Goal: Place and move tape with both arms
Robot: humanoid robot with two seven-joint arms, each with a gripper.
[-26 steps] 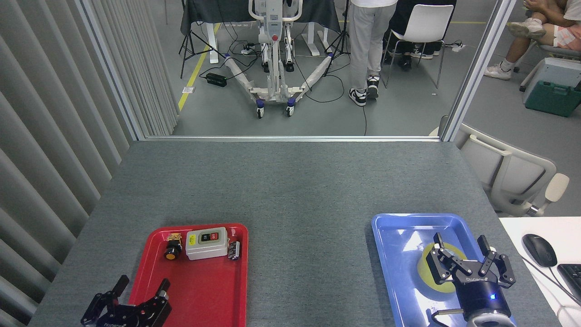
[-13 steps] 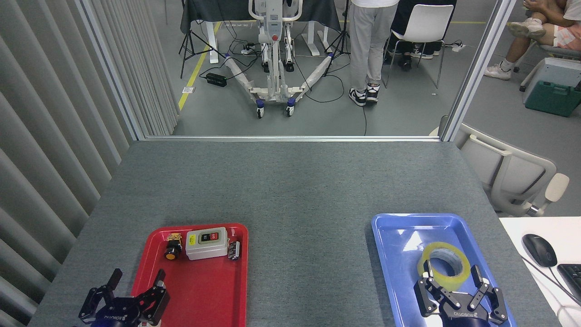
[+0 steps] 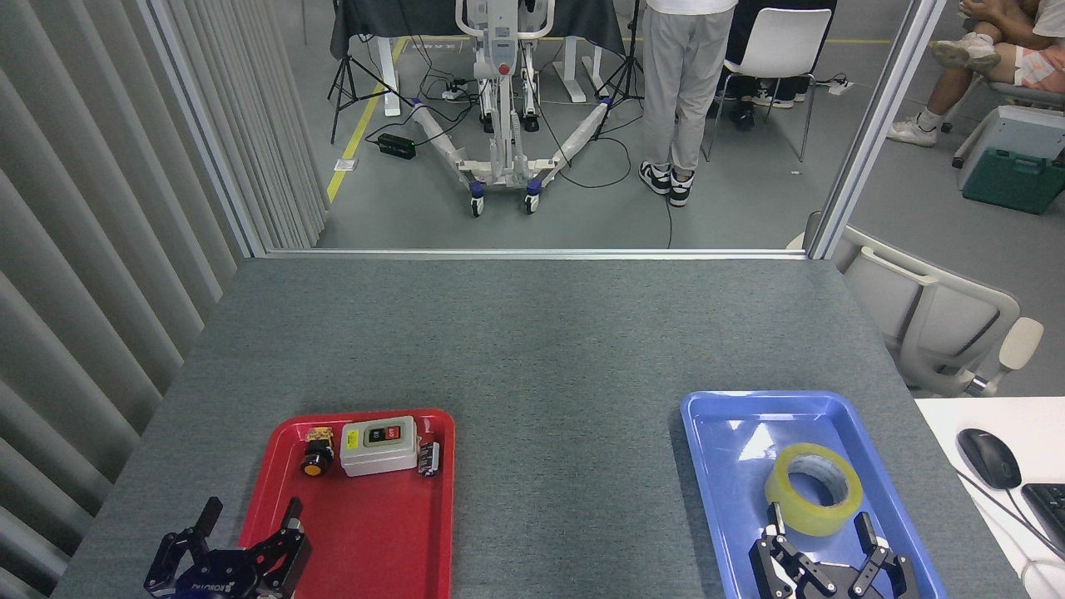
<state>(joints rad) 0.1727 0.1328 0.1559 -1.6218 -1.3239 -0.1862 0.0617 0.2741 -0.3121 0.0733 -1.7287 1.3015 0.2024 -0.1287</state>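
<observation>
Single head view, high, facing forward-down over table (image 3: 532,349); floor beyond.

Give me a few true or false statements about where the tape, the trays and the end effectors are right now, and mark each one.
1. The tape lies in the blue tray. True.
2. The right end effector is shut on the tape. False: it is open, just on the near side of the roll.
3. The red tray holds a grey switch box. True.
4. The left end effector is holding a part from the red tray. False: it is open and empty at the tray's near left corner.
5. The tape sits on the bare table. False: it is inside the blue tray.
</observation>
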